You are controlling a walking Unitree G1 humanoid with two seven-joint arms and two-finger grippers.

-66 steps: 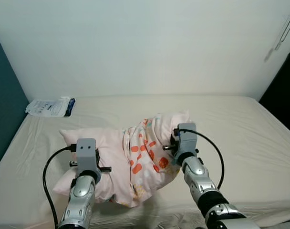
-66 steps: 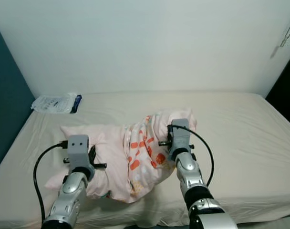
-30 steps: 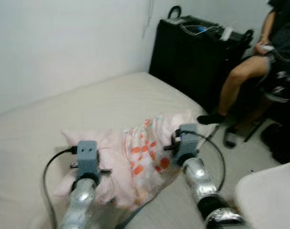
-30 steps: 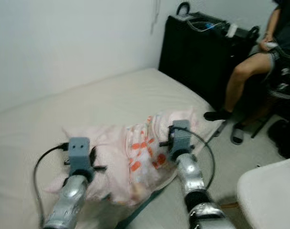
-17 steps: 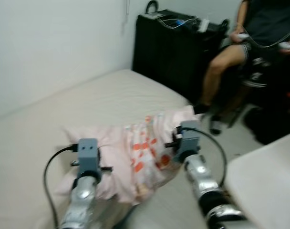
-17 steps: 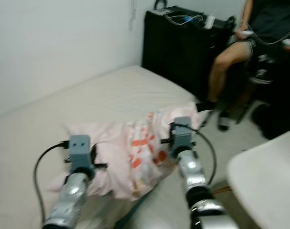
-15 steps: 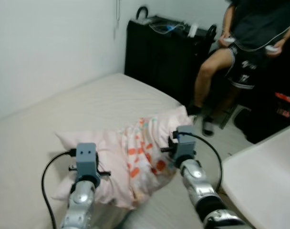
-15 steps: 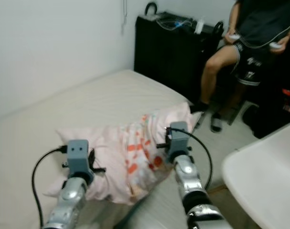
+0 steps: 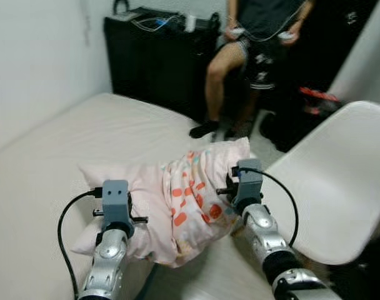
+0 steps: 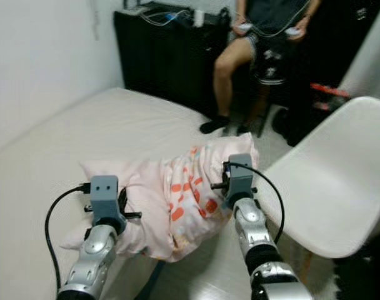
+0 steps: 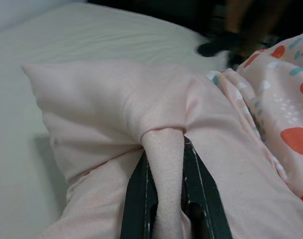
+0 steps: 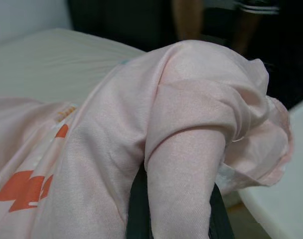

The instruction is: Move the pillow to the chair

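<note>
A home bedroom: sheeted bed (image 9: 65, 150), white chair (image 9: 330, 181), black cabinet (image 9: 155, 59).

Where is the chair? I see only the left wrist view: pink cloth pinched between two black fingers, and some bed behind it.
Observer: The white chair is on the robot's right, its seat close beside the right end effector.
Operator: Does that end effector hold the pillow too?
Observer: Yes, it is shut on a fold at the right end of the pillow.
Operator: Is somebody near?
Observer: A person sits beyond the chair, next to a black cabinet.
</note>
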